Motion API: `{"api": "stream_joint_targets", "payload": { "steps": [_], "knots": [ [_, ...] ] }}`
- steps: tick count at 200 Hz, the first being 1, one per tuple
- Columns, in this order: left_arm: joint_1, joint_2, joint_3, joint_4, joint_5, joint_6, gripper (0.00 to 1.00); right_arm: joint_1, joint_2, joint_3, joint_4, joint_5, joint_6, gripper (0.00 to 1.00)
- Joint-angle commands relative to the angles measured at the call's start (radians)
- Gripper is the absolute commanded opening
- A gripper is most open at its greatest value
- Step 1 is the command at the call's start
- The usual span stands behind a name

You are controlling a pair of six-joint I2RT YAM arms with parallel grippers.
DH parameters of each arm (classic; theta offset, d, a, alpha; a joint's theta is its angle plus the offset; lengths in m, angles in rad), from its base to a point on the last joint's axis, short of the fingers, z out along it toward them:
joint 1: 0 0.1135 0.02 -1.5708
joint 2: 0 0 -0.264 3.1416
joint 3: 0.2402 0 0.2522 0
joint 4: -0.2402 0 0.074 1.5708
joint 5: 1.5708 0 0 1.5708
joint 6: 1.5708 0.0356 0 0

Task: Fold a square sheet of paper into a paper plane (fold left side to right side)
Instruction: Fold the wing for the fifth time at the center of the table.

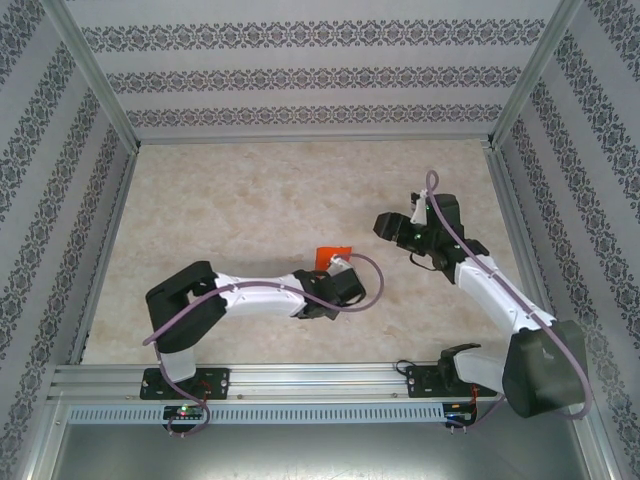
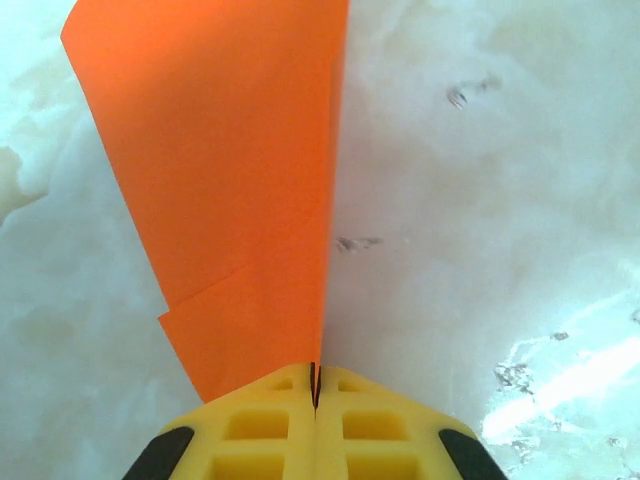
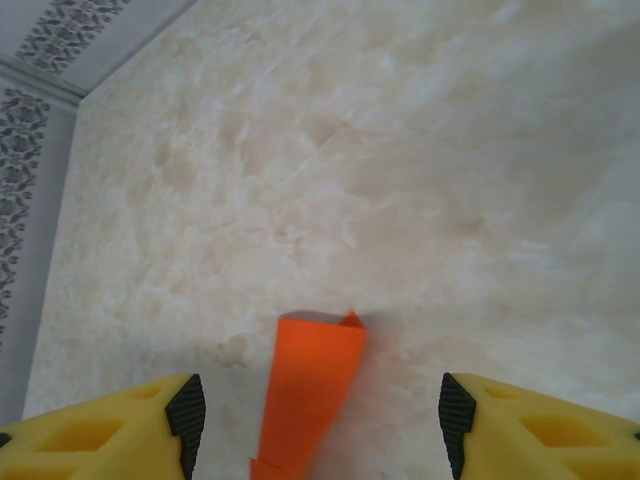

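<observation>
Marbled beige tabletop (image 1: 250, 200), mid-front: slim creased bright orange paper sheet (image 2: 230, 200), pinched at its near end in the pressed-together left claw (image 2: 314, 385), apparently to steady the fold; right claw (image 3: 320, 420) spread wide, held clear nearby, free for the next crease.

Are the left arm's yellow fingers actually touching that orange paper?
Touching. The left wrist view shows the fingers shut together, with the near end of the orange paper pinched in the seam between them.
</observation>
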Motion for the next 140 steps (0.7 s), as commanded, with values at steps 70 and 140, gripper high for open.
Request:
{"api": "stream_joint_targets", "payload": {
  "steps": [70, 140],
  "knots": [
    [0.204, -0.133, -0.265, 0.566, 0.455, -0.169, 0.05, 0.02, 0.033, -0.18, 0.139, -0.099, -0.003, 0.67],
    [0.25, -0.081, -0.35, 0.803, 0.552, -0.296, 0.05, 0.11, 0.155, -0.183, 0.279, -0.1, 0.06, 0.64]
  ]
}}
